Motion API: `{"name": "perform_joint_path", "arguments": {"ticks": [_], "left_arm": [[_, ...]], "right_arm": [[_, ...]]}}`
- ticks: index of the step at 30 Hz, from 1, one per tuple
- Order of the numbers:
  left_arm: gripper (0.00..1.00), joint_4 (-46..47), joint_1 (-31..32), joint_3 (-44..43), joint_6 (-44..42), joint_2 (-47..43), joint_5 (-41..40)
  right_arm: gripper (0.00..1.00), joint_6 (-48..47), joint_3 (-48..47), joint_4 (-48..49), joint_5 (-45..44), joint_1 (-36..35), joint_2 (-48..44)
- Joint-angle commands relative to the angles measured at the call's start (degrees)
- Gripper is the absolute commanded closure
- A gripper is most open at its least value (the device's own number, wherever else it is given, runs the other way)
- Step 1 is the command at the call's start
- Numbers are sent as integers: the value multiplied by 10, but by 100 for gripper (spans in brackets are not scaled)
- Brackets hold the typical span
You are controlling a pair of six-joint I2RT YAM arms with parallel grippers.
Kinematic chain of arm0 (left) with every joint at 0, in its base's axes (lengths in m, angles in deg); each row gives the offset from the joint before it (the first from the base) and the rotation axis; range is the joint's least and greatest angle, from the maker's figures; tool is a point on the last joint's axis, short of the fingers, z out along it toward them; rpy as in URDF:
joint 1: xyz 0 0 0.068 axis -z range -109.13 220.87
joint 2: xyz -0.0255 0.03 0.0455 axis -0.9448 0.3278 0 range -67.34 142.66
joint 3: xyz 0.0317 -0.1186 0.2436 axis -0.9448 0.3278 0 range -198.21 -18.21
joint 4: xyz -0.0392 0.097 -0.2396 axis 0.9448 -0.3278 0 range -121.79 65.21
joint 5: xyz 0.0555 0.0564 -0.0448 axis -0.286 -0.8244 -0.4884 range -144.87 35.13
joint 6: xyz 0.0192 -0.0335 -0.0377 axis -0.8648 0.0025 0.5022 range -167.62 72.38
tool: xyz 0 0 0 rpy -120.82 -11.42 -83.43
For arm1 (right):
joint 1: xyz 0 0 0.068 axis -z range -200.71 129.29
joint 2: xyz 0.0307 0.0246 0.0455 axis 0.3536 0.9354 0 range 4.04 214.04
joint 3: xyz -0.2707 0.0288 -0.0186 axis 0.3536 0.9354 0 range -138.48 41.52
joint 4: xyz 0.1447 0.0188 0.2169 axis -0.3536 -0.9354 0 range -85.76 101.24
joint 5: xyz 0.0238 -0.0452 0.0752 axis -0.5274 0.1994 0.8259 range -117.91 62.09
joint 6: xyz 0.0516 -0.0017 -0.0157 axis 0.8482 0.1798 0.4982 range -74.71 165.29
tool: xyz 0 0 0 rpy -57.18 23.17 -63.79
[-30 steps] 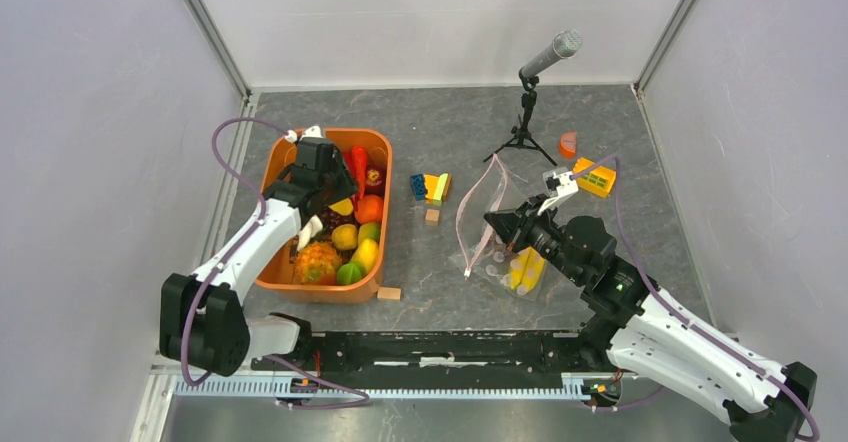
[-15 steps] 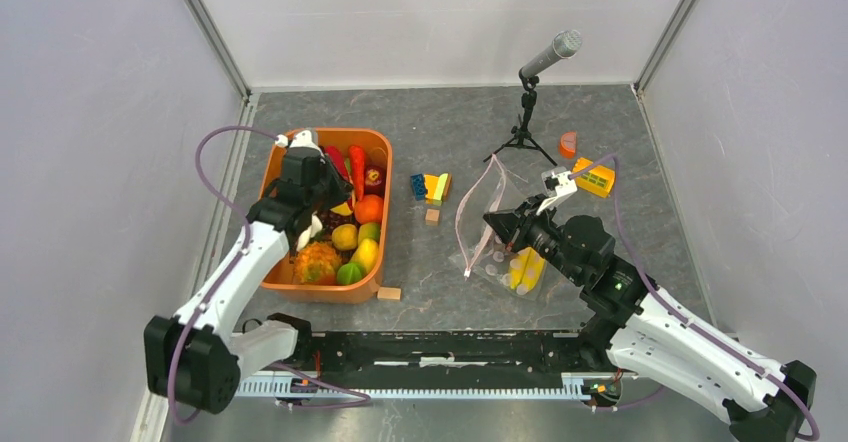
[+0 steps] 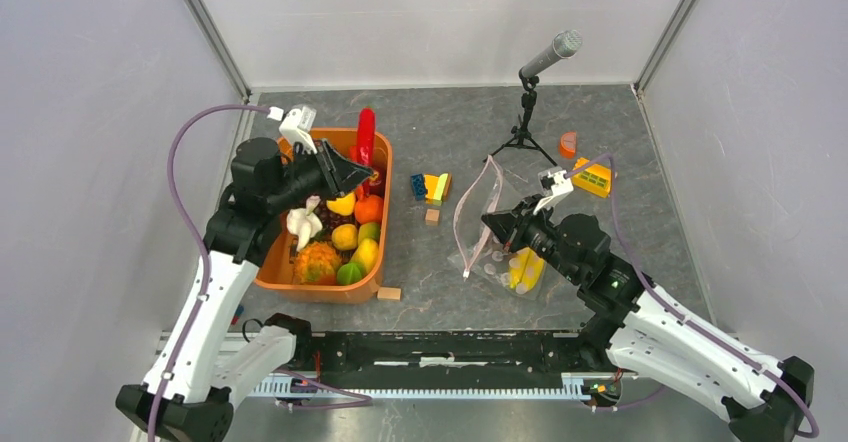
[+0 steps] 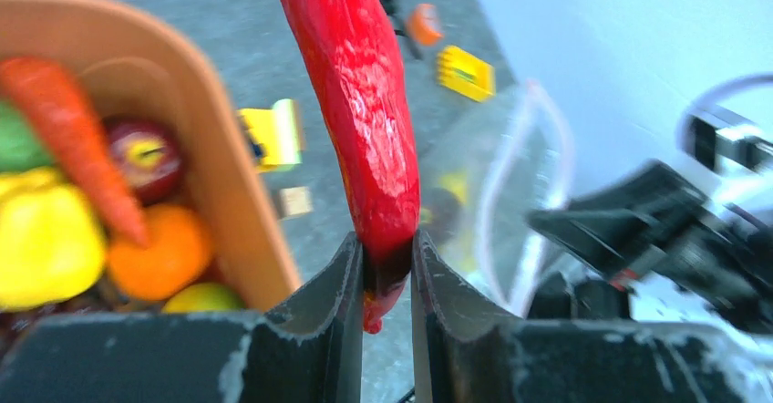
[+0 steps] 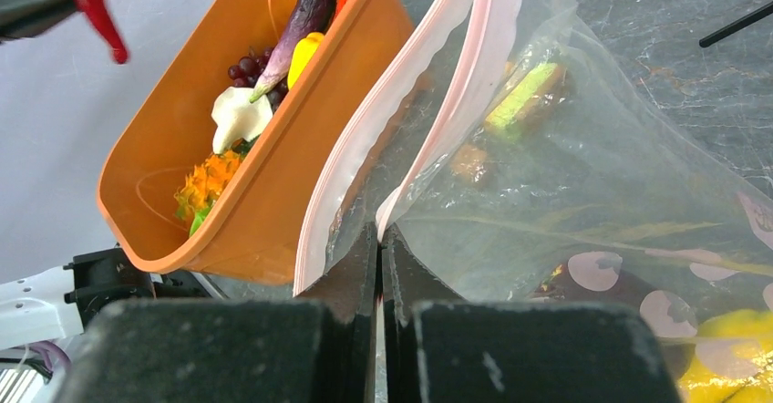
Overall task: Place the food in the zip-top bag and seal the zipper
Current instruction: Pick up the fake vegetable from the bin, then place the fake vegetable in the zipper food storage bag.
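While the grey table (image 3: pixel 440 122) carries everything, the biggest item on it is the orange tub (image 3: pixel 384 224) at left, full of food: a pineapple (image 3: pixel 316 260) at its near end, with yellow, orange and green pieces beside it. Over the tub's far end hangs the left gripper (image 4: pixel 385 248). Its jaws are closed to a narrow gap on the lower tip of a red pepper (image 4: pixel 360 102), which stands upright above the fingers, clear of the tub and the other food.

Right of the tub lies the bag (image 3: pixel 495 267), its near part flat on the table and its mouth raised and gaping towards the tub. The right gripper (image 5: pixel 378 239) is pinched fully together on the bag's mouth edge, on one side of the pink zipper (image 5: pixel 365 139). The other side bows away, so the mouth is unsealed. A yellow piece (image 3: pixel 525 270) lies inside the bag near its bottom.

A microphone (image 3: pixel 548 55) on a small tripod stands behind the bag. Coloured blocks (image 3: pixel 432 186) sit between tub and bag, a yellow block (image 3: pixel 594 177) farther right, and a small wooden block (image 3: pixel 389 293) just beside the tub's near corner.
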Motion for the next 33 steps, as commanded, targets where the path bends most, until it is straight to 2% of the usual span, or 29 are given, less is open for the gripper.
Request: {"name": "perform_joint_path", "arguments": {"ticks": [1,7,10,16,18,25,28,33], "left_arm": [[90,15,17,-43,-32,-16,202],[89,27,106,-22,-62,-26,259],[89,23,154,-19,-66,-13,262],[88,-8,244,-12,-85,25,203],[85,-29,258,-12,-91,45,172],[88,-43,274,-12,-83,85,56],[88,-12,275,-6,-75,97,90],[86,-13,277,-10,-91,129,114]], "right_arm": [[98,13,-27,17,1,-1,5],[99,23,-24,36,22,-1,18],[99,26,-22,38,27,-2,22],[99,29,-15,44,30,-2,16],[99,29,-15,45,32,-2,14],[99,24,-16,42,31,-2,12],[99,23,-16,42,33,-1,13],[99,20,-14,40,40,-2,10]]}}
